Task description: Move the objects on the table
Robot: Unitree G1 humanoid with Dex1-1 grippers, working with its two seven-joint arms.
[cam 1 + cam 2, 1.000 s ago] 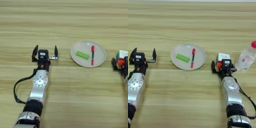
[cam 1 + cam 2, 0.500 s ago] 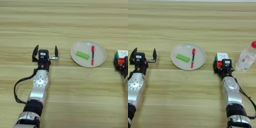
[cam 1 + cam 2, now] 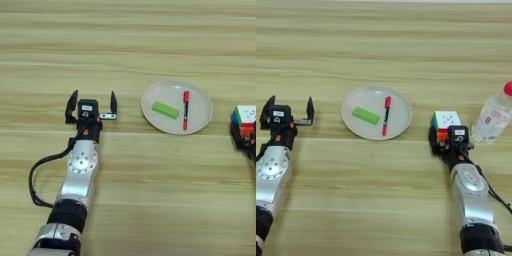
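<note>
Right gripper [image 3: 445, 136] clamped on puzzle cube [image 3: 444, 123] at its 12 o'clock, plate [image 3: 376, 112] at 9 o'clock, left gripper [image 3: 93, 103] spread wide, idle.

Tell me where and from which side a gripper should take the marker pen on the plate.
Grip the marker pen mid-barrel from straight above, fingers closing across its width. It lies flat, pointing away from the robot, on the plate, with the green block apart on its left, leaving finger room.
</note>
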